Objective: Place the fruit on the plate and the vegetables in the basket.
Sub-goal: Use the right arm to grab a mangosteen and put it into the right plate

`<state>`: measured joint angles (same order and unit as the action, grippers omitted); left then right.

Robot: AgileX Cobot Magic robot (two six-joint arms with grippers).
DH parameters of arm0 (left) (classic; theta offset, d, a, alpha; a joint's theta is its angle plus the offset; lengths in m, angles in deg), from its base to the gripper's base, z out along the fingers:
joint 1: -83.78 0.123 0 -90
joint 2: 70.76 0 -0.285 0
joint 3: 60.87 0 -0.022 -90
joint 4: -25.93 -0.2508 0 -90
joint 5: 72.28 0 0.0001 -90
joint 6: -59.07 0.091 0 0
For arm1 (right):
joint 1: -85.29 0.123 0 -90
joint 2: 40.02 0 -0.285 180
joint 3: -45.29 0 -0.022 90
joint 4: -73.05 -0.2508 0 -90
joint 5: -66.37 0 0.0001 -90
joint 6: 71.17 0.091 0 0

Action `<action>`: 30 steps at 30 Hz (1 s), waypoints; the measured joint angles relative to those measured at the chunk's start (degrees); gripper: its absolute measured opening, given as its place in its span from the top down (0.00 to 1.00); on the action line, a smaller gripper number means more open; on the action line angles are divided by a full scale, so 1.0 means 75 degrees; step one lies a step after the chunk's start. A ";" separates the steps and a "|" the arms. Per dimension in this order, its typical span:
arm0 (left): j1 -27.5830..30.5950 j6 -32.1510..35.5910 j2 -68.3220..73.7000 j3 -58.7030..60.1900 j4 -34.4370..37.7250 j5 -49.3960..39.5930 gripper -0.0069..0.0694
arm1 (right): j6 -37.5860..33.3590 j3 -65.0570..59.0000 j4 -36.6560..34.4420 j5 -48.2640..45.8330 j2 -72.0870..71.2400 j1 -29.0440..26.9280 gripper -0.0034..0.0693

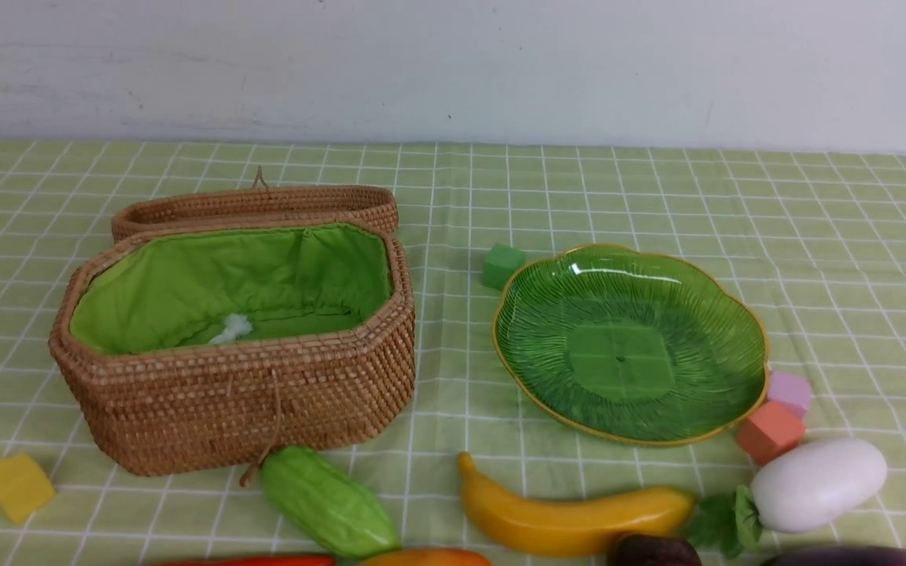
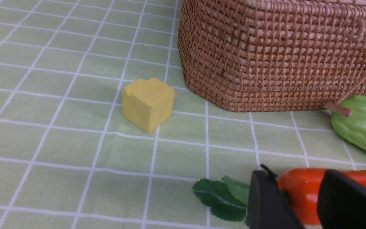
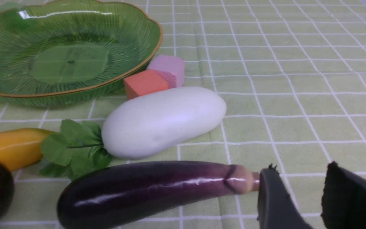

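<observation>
The wicker basket stands open at the left, its green lining bare. The green glass plate sits empty to its right. Along the near edge lie the light-green gourd, red pepper, orange mango, banana, dark purple ball and white radish. My left gripper is open just over the pepper, which shows through the gap. My right gripper is open and empty, one finger beside the tip of a purple eggplant. Neither gripper shows in the front view.
Small cubes lie about: a yellow cube left of the basket, a green cube behind the plate, a pink cube and an orange cube at the plate's right edge. The basket's lid hangs behind it.
</observation>
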<state>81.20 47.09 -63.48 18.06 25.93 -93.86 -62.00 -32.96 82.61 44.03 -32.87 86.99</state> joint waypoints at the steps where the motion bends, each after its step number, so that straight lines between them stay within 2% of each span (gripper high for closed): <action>1: 0.0000 0.0000 0.0000 0.0000 0.0000 0.0000 0.60 | 0.0000 0.0000 0.0000 0.0000 0.0000 0.0039 0.62; 17: 0.0000 0.0000 0.0000 0.0000 0.0000 0.0000 0.60 | 0.0000 -0.0009 -0.0009 0.0164 0.0000 0.0095 0.62; 20: 0.0000 0.0000 0.0000 0.0000 0.0000 -0.0006 0.60 | 0.0000 -0.0073 -0.0214 0.0871 0.0000 0.0095 0.62; 24: 0.0000 0.0000 0.0000 0.0000 0.0000 -0.0006 0.60 | 0.0448 -0.0081 -0.0874 0.3248 0.0000 0.0095 0.62; 30: 0.0000 0.0000 0.0000 0.0000 0.0000 0.0000 0.60 | 0.0987 -0.0081 -0.1002 0.5562 0.0000 0.0095 0.62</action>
<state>81.20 47.09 -63.48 18.06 25.93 -93.86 -54.60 -33.57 75.09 85.74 -32.87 87.71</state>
